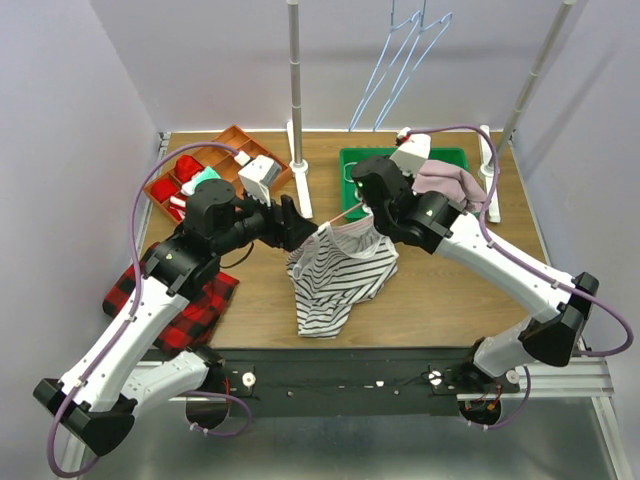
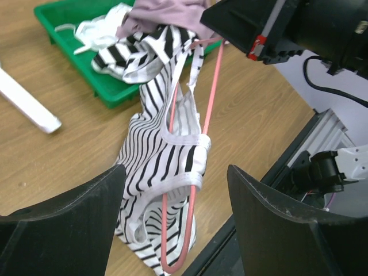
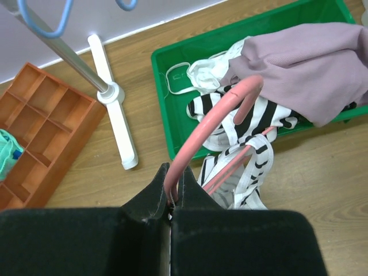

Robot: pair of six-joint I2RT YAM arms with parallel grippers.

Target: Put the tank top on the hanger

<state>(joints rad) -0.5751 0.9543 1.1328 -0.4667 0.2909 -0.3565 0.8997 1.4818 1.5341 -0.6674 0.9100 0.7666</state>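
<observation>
The tank top point(image 1: 335, 275), white with thin dark stripes, hangs off the pink-red hanger point(image 1: 349, 212) above the table's middle. In the left wrist view the hanger point(image 2: 211, 95) runs through a shoulder strap of the tank top point(image 2: 155, 155), and its rounded end sticks out below the cloth. My right gripper point(image 3: 174, 172) is shut on the hanger's hook point(image 3: 214, 113); it sits at the top of the garment point(image 1: 366, 202). My left gripper point(image 1: 302, 230) stands open beside the top's left shoulder, its fingers wide on either side of cloth and wire point(image 2: 175, 192), touching neither.
Behind the hanger, a green bin point(image 1: 352, 160) holds a mauve garment point(image 1: 450, 182) and a bolder striped one point(image 2: 123, 54). An orange divided tray point(image 1: 232, 140) is at back left, a red plaid cloth point(image 1: 185, 305) at front left. Rack poles point(image 1: 296, 90) and light blue hangers point(image 1: 400, 60) stand behind.
</observation>
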